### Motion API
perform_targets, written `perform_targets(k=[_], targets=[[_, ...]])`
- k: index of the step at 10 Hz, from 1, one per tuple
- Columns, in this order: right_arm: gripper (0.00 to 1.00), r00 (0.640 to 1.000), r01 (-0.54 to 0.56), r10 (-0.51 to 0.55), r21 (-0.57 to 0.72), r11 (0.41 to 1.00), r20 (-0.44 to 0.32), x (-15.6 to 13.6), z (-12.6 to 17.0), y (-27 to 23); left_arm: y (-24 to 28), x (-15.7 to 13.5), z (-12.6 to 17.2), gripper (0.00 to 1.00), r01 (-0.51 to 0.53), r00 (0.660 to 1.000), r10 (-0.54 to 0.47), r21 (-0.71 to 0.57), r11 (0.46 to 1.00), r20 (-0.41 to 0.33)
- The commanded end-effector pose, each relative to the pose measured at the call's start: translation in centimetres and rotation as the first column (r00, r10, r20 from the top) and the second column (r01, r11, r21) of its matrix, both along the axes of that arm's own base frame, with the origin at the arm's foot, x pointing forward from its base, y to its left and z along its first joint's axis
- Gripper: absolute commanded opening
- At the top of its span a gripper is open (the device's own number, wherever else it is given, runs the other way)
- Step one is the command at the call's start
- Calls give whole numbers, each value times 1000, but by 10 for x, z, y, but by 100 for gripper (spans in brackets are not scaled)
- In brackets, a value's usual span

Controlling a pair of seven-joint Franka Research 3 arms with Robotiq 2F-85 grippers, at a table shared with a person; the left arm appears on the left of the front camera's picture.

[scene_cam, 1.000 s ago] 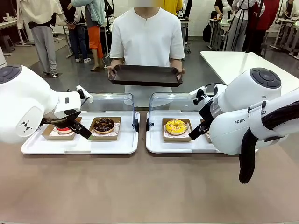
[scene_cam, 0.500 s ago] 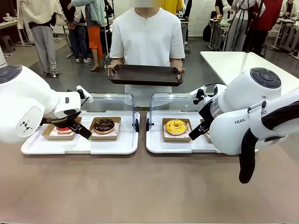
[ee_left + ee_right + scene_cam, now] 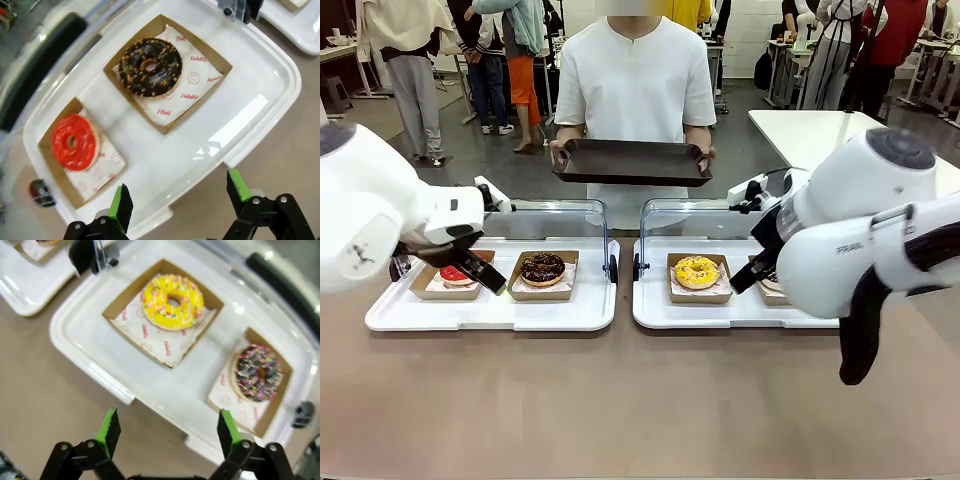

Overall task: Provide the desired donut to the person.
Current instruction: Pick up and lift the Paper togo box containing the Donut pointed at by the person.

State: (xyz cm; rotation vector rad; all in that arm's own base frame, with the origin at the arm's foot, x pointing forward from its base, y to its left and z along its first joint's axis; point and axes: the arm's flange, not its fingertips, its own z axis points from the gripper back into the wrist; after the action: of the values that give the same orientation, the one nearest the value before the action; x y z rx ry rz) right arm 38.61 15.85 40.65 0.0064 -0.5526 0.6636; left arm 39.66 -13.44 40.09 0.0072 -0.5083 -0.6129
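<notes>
Left pincer (image 3: 180,192) and right pincer (image 3: 168,429), both spread and empty, just rose slightly; nothing picked for the person (image 3: 636,90) yet.

On the brown table (image 3: 640,400) you see a left white tray (image 3: 490,312) and a right white tray (image 3: 700,312) side by side, with clear lids (image 3: 560,222) raised along their far edges. Past the table's far right corner stands a white table (image 3: 820,135). Past its far left are bystanders (image 3: 415,70), perhaps three.
</notes>
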Motion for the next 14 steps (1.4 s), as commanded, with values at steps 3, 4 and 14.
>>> perform_targets(k=[3, 4, 14], targets=[[100, 999, 28, -29, -36, 999, -17, -50, 107, -27, 21, -49, 110, 100, 2, 997, -11, 116, 993, 76], [100, 1000, 14, -15, -53, 999, -14, -57, 129, -25, 21, -49, 134, 100, 7, 996, -19, 140, 990, 83], [100, 999, 13, -12, -35, 999, 32, -72, 189, -23, 47, -40, 196, 100, 136, 991, -135, -127, 983, 15]])
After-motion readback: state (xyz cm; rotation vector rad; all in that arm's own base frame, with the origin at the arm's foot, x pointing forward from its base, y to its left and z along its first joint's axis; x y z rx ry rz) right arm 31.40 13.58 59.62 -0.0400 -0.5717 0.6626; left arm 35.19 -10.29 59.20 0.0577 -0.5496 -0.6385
